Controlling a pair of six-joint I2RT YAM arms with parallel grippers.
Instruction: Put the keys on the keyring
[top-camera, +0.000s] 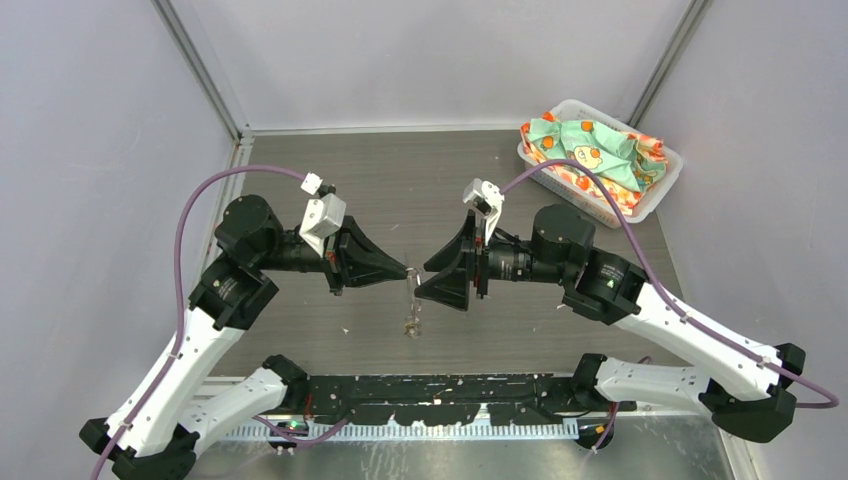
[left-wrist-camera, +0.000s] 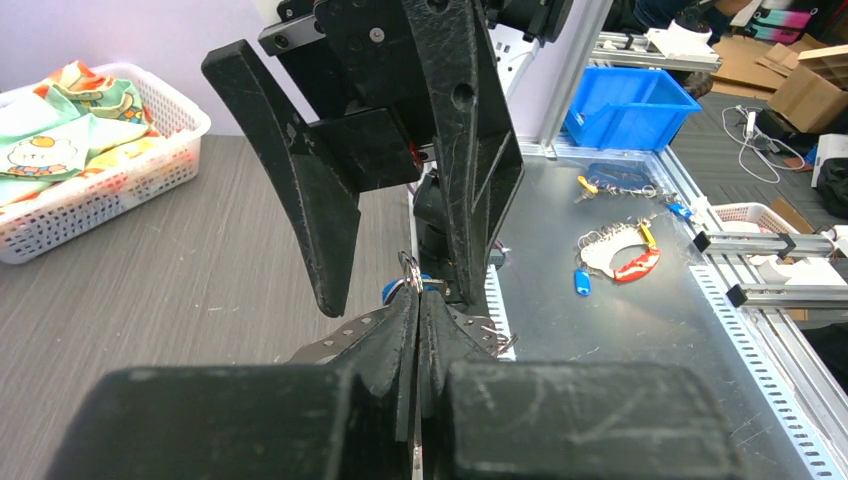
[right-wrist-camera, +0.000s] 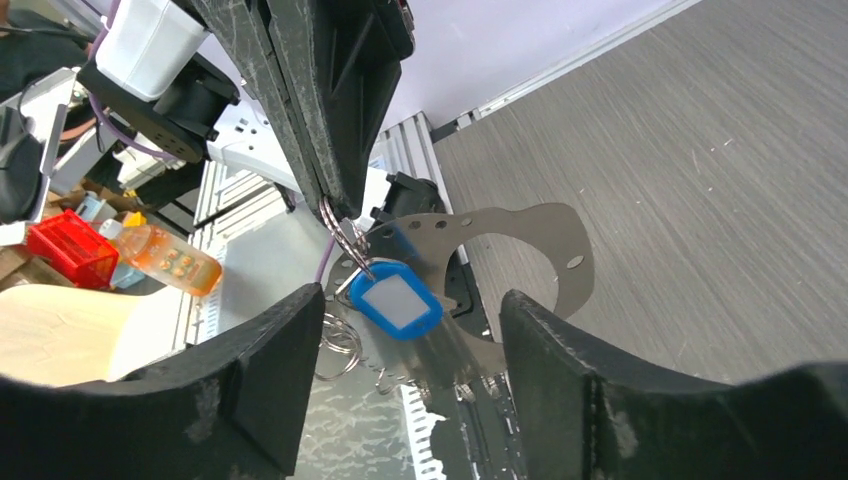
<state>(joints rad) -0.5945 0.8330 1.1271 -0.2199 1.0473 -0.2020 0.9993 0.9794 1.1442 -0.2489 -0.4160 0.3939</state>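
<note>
Glossy blue plastic tag (right-wrist-camera: 397, 303) — shiny metal ring (right-wrist-camera: 345, 245)

White basket (top-camera: 655, 196) of patterned cloth (top-camera: 590, 150)

You see a blue key tag (right-wrist-camera: 395, 303) with a white insert hanging from a silver ring (right-wrist-camera: 338, 232). The left gripper (top-camera: 407, 270) and right gripper (top-camera: 422, 282) are black. The table (top-camera: 400, 170) is streaked grey, and the white basket (top-camera: 660, 190) holds mint-green cloth (top-camera: 590, 145) with orange spots.

From above, the dangling bundle (top-camera: 411, 310) is too small to sort out. Wrist view: the keyring (right-wrist-camera: 342, 236) top disappears between the left gripper's fingers (right-wrist-camera: 322, 120), and the blue key (right-wrist-camera: 397, 303) tag shows a white label.
</note>
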